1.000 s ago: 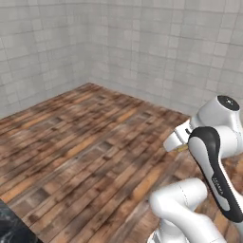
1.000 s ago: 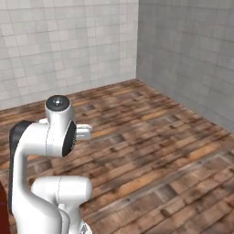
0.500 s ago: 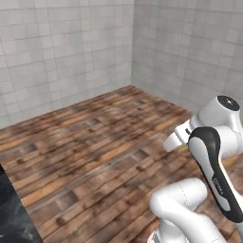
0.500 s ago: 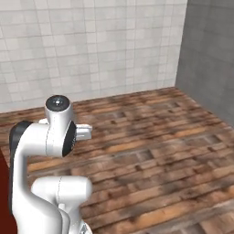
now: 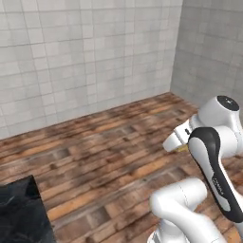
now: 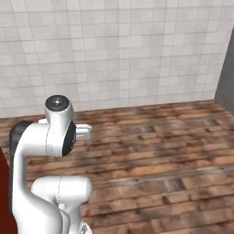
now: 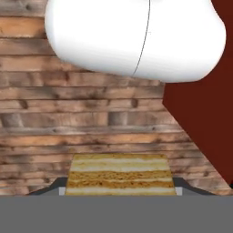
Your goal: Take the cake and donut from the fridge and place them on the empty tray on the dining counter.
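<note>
- The cake, a layered yellow-tan block, is seen pinched between the fingertips of the pincer in the hand view.
- It is held above the wooden plank floor.
- A black marble bench corner is noted at lower left of the left base view.

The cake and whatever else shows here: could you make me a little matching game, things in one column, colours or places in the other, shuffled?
Things:
1. cake
2. floor
3. wall
4. dining counter

Descriptions:
A. pale grey tiles
B. glossy black top, low left corner of the left base view
C. brown wooden planks
D. layered yellow-tan block between the gripper tips

Pairs: 1-D, 2-C, 3-A, 4-B
</note>
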